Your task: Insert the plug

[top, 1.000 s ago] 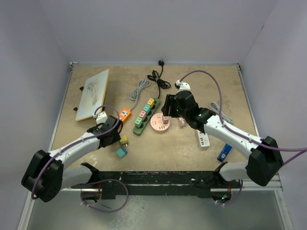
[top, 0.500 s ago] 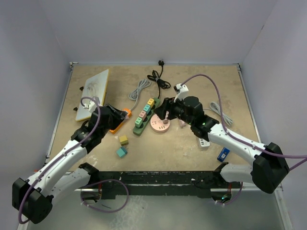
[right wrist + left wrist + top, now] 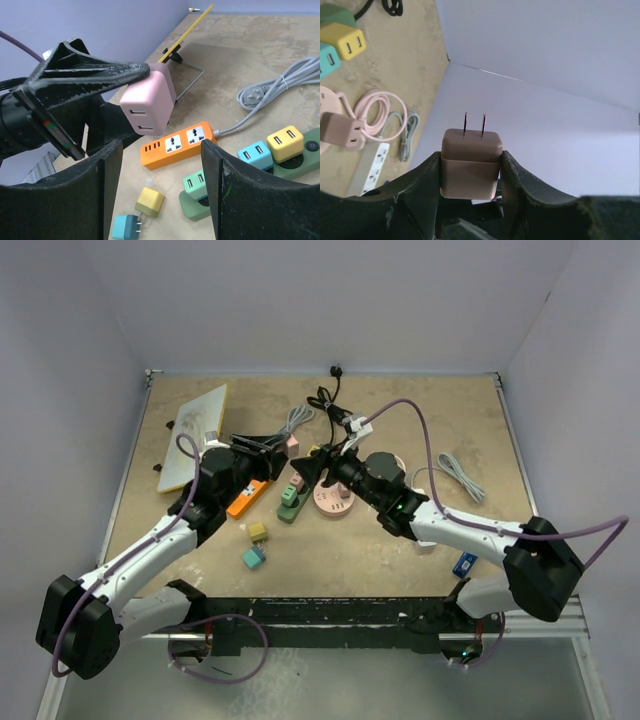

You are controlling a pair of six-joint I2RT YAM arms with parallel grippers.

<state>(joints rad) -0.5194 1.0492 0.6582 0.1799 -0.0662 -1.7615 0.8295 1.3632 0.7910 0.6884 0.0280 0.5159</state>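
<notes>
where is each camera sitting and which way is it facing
Top external: above and behind the arms, looking down at the table; the left arm and right arm show with their bases.
Left wrist: on the left arm, looking along the left fingers, shut on the pink plug.
Right wrist: on the right arm, looking out between the open right fingers at the held plug, above the orange power strip.
Shared: all three show the pink plug; both wrist views show the green power strip.
</notes>
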